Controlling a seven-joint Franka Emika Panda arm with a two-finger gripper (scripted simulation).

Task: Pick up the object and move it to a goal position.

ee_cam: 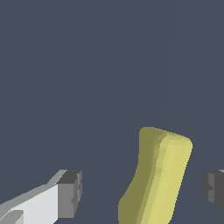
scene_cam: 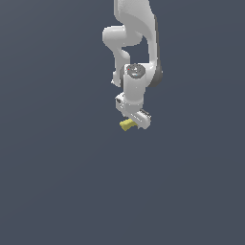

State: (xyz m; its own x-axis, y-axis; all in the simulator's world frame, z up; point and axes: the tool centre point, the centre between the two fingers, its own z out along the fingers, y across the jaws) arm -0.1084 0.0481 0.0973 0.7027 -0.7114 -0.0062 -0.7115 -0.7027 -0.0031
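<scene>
The object [scene_cam: 127, 125] is a small yellow stubby block lying on the dark grey floor, just below the white arm's hand in the exterior view. In the wrist view the object [ee_cam: 157, 177] stands between the two fingers, nearer one side, with clear gaps to both dark pads [ee_cam: 70, 194]. My gripper [ee_cam: 140, 192] is open around it and touches nothing. In the exterior view the gripper [scene_cam: 135, 123] hangs right over the block, and its fingertips are hidden by the hand.
A plain dark grey floor [scene_cam: 57, 182] fills both views. The white arm [scene_cam: 134, 43] reaches down from the top of the exterior view. No goal marker shows.
</scene>
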